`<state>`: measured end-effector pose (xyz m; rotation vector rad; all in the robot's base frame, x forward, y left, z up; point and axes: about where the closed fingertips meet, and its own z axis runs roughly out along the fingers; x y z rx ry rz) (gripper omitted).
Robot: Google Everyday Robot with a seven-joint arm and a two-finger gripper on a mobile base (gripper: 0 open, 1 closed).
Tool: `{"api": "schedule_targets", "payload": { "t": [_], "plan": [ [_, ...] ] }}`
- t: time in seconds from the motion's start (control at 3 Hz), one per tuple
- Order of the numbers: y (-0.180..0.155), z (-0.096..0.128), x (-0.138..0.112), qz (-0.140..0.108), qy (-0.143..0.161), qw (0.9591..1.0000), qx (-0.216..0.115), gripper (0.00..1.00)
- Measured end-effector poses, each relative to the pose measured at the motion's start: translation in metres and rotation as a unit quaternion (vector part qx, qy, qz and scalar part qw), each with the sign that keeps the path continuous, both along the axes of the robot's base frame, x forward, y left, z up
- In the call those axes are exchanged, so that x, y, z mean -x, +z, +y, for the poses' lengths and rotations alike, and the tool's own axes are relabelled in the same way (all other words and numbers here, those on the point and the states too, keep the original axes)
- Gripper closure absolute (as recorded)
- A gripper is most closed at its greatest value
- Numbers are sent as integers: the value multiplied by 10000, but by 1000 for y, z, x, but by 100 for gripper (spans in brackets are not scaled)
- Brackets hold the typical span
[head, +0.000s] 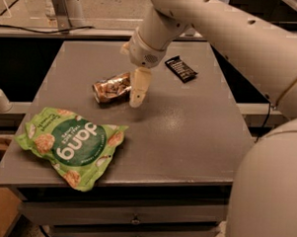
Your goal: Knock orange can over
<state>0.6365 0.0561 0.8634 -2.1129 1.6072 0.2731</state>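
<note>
Risk first, in the camera view: the orange can (112,88) already lies on its side, left of centre in the upper half of the frame. It is a dented, shiny metal cylinder, so a nudge from the tool (137,101), just right of its end, could roll it toward the worktop (187,137) edge or into the green chip bag (70,146). You cannot tell how far the tool is open; it appears to hold nothing. The bag looks soft and crinkly, the black snack bar (181,69) flat, the worktop matte grey.

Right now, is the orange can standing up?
No, the orange can lies on its side on the table, with the gripper hanging close beside its end.
</note>
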Motion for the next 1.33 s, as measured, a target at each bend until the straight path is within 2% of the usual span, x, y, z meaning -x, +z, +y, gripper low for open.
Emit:
{"api": "schedule_targets", "payload": {
  "t": [0.33,0.67,1.0,1.33],
  "plan": [
    [25,-29,-2,-195,-791,9945,-659,0],
    [44,-65,7,-310,-1675,9745,-1460,0],
    [49,-91,26,-310,-2381,9440,-2264,0],
    [56,-113,33,-470,-2955,9059,-2997,0]
  ]
}}
